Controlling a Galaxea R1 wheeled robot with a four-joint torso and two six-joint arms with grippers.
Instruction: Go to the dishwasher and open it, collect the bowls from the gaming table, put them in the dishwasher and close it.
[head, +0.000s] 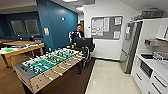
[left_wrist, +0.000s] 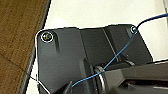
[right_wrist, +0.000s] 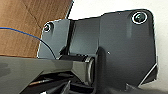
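Ahead, no bowls are discernible on the foosball table (head: 47, 66) at near left, a person (head: 78, 33) stands beyond it, white cabinets (head: 150, 77) line the right, and either pincer's state I cannot tell.

Teal walls (head: 58, 25), grey noticeboard (head: 106, 27), foosball table (head: 50, 66) (green field), pale tile floor (head: 110, 80), white cabinets (head: 152, 80)

Head camera high, facing forward — wrist cameras close above the floor (left_wrist: 75, 12).
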